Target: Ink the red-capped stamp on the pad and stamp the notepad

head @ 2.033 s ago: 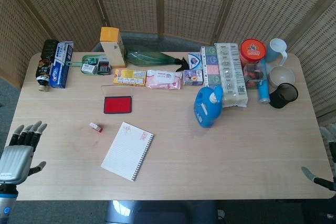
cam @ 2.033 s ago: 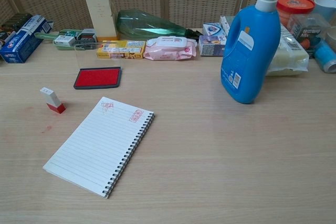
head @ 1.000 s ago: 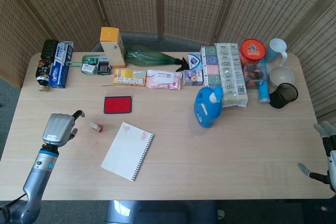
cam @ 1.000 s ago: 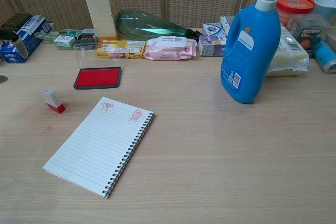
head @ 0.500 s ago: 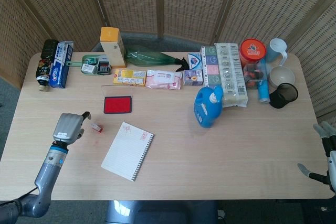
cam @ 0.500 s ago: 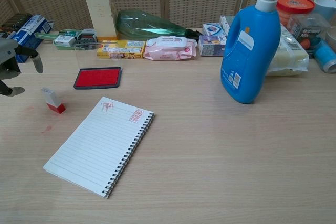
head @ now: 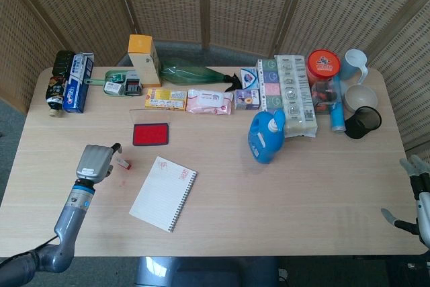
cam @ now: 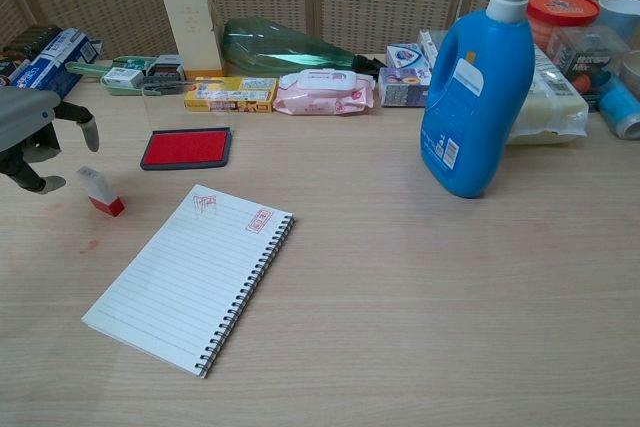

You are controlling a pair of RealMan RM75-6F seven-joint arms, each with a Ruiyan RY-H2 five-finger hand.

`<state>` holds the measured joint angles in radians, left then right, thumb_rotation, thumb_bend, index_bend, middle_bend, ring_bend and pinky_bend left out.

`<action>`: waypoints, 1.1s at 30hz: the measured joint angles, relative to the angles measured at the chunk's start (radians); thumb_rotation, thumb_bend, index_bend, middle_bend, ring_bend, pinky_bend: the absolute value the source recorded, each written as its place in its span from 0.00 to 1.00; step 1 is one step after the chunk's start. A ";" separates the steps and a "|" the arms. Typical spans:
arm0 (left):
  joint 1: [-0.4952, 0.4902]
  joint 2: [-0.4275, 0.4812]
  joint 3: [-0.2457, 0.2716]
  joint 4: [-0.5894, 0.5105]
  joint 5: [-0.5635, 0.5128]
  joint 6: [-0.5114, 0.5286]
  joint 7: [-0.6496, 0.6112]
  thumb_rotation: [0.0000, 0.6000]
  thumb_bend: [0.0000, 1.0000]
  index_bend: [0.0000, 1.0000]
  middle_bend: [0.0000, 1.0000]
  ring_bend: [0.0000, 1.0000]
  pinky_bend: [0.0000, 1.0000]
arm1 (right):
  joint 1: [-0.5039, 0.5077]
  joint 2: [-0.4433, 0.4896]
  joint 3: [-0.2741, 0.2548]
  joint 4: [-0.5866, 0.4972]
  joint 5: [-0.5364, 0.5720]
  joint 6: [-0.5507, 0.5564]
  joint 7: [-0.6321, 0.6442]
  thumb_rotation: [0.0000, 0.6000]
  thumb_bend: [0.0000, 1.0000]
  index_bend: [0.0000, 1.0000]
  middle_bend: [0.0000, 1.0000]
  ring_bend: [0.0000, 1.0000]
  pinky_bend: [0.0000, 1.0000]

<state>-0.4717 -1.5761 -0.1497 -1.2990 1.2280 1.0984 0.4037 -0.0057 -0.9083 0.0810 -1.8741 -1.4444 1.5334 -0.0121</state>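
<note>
Red on white, the stamp (cam: 100,190) sits tilted on the pale wooden table (head: 282,193), between your left hand (cam: 35,137) and the notepad (cam: 190,277), with its red end low and nearest the pad's top corner. Your left hand hangs just beside the stamp on its outer side, fingers apart and curved, holding nothing; in the chest view one fingertip (cam: 90,133) points down above and behind the stamp and another lies low on the wood just left of it, with no contact that you could call a grip. From the head view the same hand (head: 94,161) shows at the stamp's (head: 123,163) left, its arm reaching in from the near left corner.

The red ink pad (cam: 186,147) lies open behind the stamp and the notepad, with its clear lid standing at the back edge. The notepad (head: 163,193) lies angled, spiral along its right side, and two red marks show near its top edge.

Your right hand (head: 418,193) is at the far right edge of the head view, off the table's near corner, well apart from everything in the task; its fingers look spread with nothing in them. A blue detergent bottle (cam: 477,87) stands to the right of the notepad
</note>
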 measured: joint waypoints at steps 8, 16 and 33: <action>-0.012 -0.021 0.006 0.023 -0.019 -0.014 0.012 1.00 0.28 0.41 1.00 1.00 1.00 | 0.005 -0.028 -0.010 0.008 -0.024 0.001 -0.047 1.00 0.07 0.07 0.01 0.00 0.00; -0.026 -0.049 0.007 0.052 -0.029 -0.019 0.019 1.00 0.30 0.42 1.00 1.00 1.00 | 0.006 -0.030 -0.011 0.007 -0.023 -0.002 -0.049 1.00 0.07 0.07 0.01 0.00 0.00; -0.040 -0.079 0.011 0.087 -0.049 -0.023 0.041 1.00 0.32 0.46 1.00 1.00 1.00 | 0.006 -0.023 -0.010 0.006 -0.019 -0.006 -0.033 1.00 0.07 0.07 0.01 0.00 0.00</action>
<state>-0.5117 -1.6552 -0.1389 -1.2117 1.1794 1.0754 0.4448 0.0007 -0.9311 0.0706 -1.8679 -1.4636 1.5277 -0.0451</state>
